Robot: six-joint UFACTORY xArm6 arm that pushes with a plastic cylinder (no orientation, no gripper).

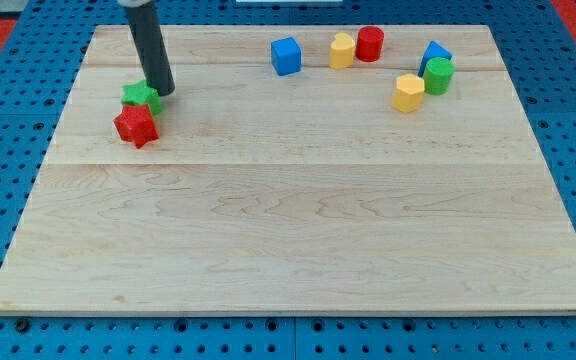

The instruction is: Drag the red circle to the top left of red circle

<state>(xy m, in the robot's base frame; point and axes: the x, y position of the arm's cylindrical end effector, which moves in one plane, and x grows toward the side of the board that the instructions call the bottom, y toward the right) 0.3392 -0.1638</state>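
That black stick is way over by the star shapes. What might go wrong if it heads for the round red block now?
1. My tip sits right beside the green star, which touches the red star; moving off carelessly may knock both.
2. The red circle stands against the yellow block, so a push could drag that one along.
3. The blue cube lies on the way across and may get bumped.

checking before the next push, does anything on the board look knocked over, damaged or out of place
Nothing stands out. All blocks sit flat on the wooden board, none tipped or broken. My tip rests beside the green star, far from the red circle.
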